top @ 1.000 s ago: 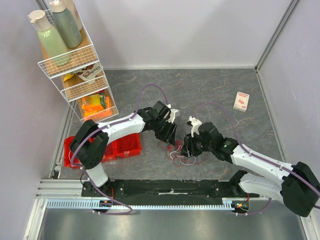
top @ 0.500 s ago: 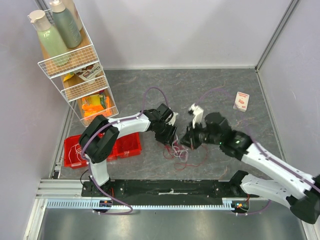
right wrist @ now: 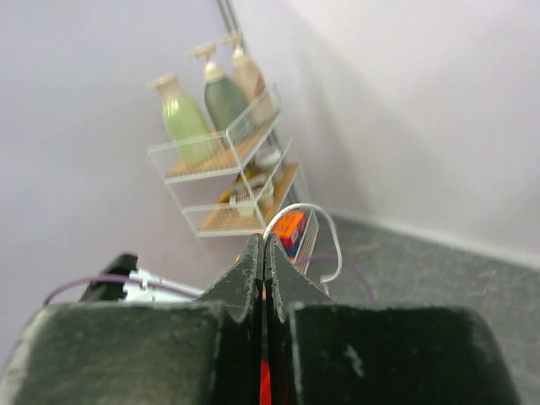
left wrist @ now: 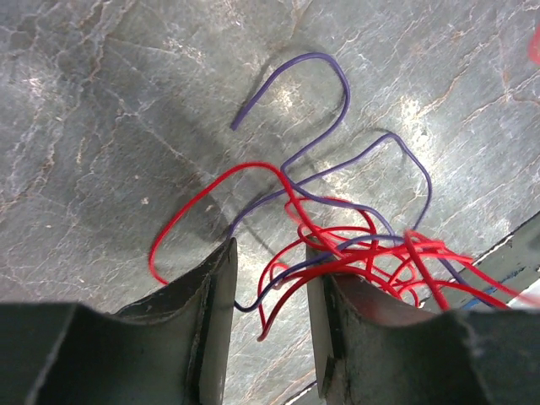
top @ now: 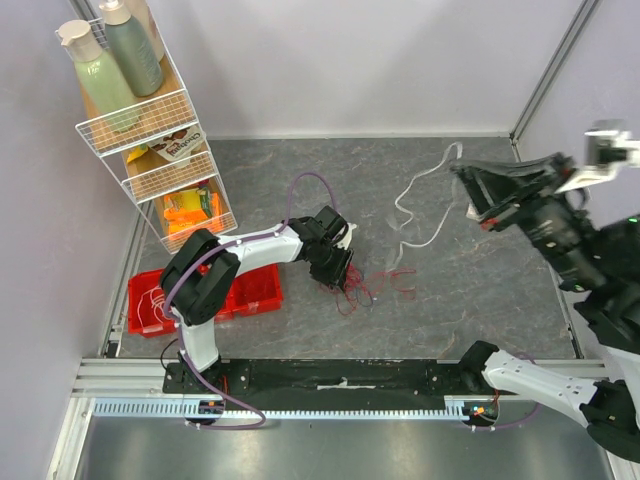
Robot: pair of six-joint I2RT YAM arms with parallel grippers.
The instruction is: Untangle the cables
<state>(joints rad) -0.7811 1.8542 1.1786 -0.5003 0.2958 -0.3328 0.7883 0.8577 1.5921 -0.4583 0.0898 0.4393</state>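
The cables lie as a red and dark purple tangle point(top: 362, 285) on the grey floor, with a white cable point(top: 412, 205) rising out of it. My left gripper point(top: 338, 268) is low at the tangle's left edge and open. Red cables point(left wrist: 354, 245) and a purple cable point(left wrist: 337, 93) run between its fingers point(left wrist: 215, 321), one red strand lying against the right finger. My right gripper point(top: 464, 178) is raised high at the right, shut on the white cable point(right wrist: 325, 221), which loops out from its tips point(right wrist: 264, 246).
A white wire rack point(top: 150, 140) with bottles and packets stands at the back left, also in the right wrist view point(right wrist: 228, 160). Red bins point(top: 240, 295) sit beside the left arm. Walls close in the floor behind and on both sides.
My right gripper shut on the white cable and rose up to the right, drawing it out of the tangle. The left gripper stayed low at the tangle, shifting slightly.
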